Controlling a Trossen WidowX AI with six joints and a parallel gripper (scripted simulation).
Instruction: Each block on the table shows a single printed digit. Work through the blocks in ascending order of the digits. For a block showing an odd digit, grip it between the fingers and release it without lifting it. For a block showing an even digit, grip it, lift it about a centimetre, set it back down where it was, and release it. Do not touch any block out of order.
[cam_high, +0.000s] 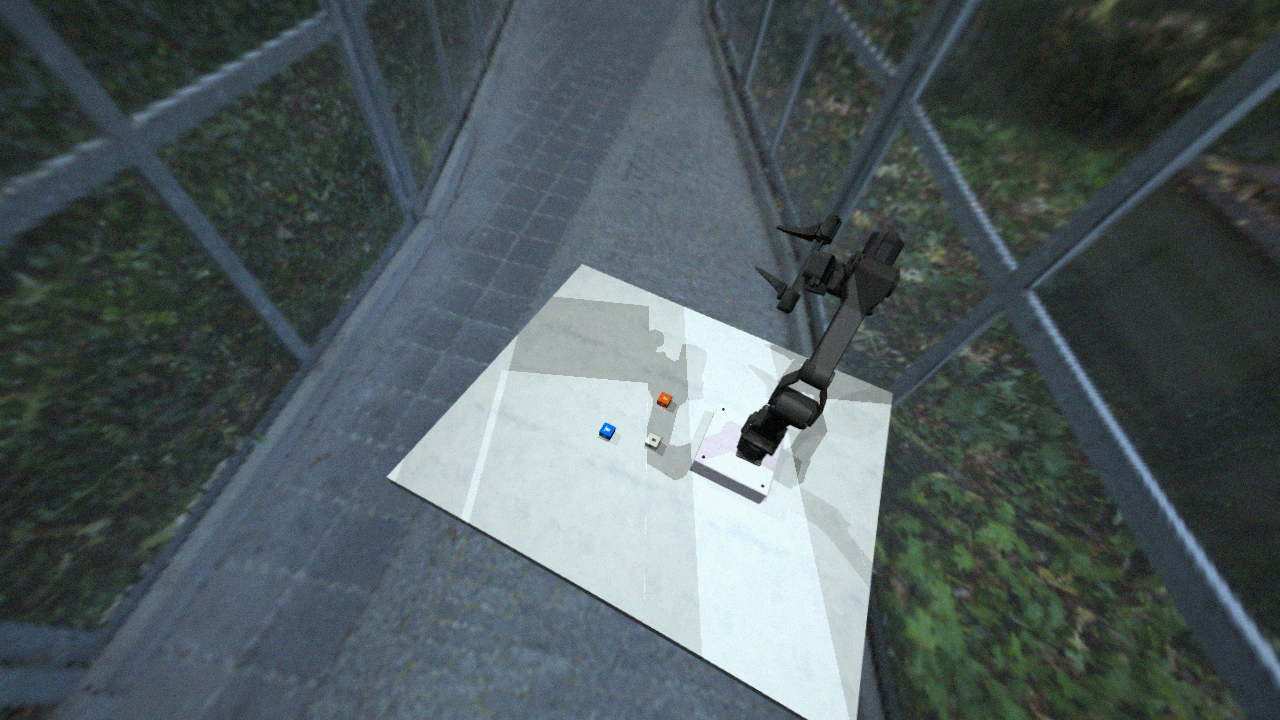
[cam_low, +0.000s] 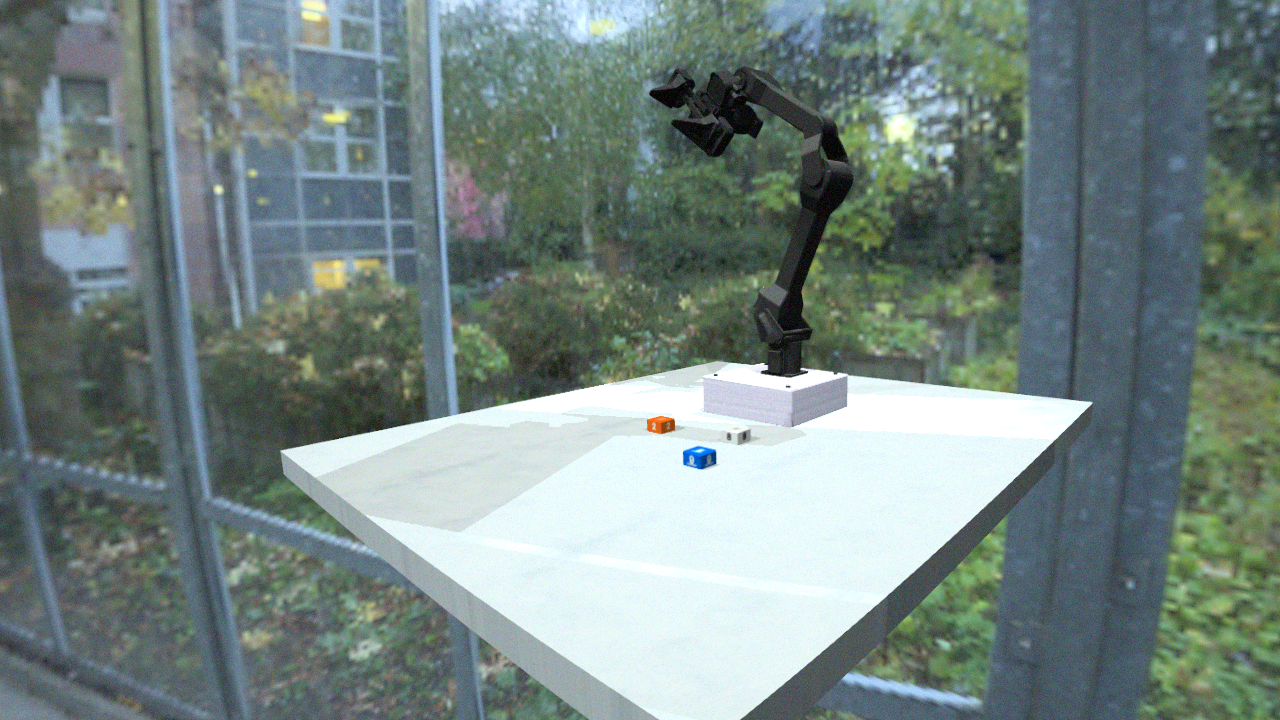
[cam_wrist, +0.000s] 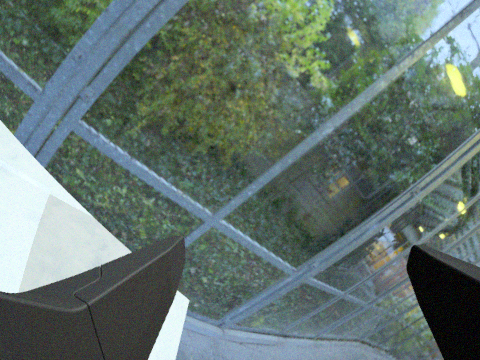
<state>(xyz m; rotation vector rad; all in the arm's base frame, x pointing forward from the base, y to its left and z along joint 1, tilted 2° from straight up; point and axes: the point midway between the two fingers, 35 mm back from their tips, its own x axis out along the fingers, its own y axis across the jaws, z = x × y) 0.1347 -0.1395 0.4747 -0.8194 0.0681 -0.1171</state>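
Note:
An orange block (cam_high: 665, 399) (cam_low: 660, 425) rests on the table; its side digit looks like a 2 in the exterior view. A blue block (cam_high: 606, 430) (cam_low: 699, 458) rests farthest from the arm's base; its digit is too small to read surely. A white block (cam_high: 653, 441) (cam_low: 737, 435) rests nearer the base; its dark digit cannot be read surely. The three blocks stand apart. My gripper (cam_high: 768, 248) (cam_low: 662, 108) (cam_wrist: 299, 255) is open and empty, high above the table and far from all blocks. No block shows in the wrist view.
The pale table (cam_high: 572, 519) (cam_low: 769, 528) (cam_wrist: 20, 220) has shadows across it. The arm stands on a white box-shaped base (cam_high: 726, 475) (cam_low: 747, 400), close to the white block. Metal railings and greenery surround the scene.

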